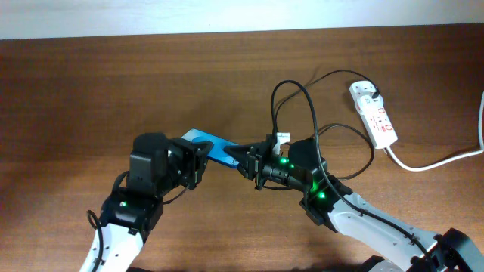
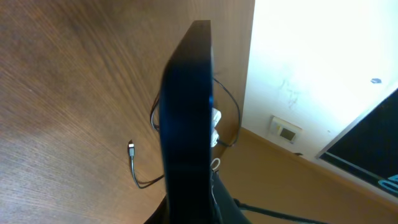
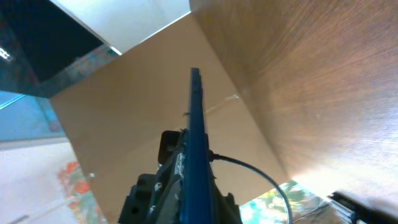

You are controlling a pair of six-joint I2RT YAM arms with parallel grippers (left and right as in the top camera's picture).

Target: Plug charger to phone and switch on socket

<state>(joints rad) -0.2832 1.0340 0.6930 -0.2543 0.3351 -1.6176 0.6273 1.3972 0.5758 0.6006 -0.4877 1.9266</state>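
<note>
Phone (image 1: 214, 148): off the table (image 1: 91, 91), tilted, broad blue face up, spanning the gap btw the two arms. Long axis runs roughly L–R in overhead, slightly diagonal. Both wrist cams see it edge-on as a thin dark-blue blade.

R gripper (image 1: 249, 162): at the phone's right end, fingers clamped either side of it per R wrist view. L gripper (image 1: 195, 162): at the opposite end, touching. Own fingers closed on it.

Charger (image 2: 134, 165): silvery connector tip (image 2: 130, 147) lies loose on the wood, apart from the phone and to its side in L wrist view. Not plugged in. Tip not visible overhead.

Socket (image 1: 375, 113): far right, well apart from both arms, R arm nearer. White cord (image 1: 439, 160) trails off right.

Judgement: one arm must hold the phone while the other fetches the tip. Cable loops near the R arm are a snag risk. Open wood left and front.
</note>
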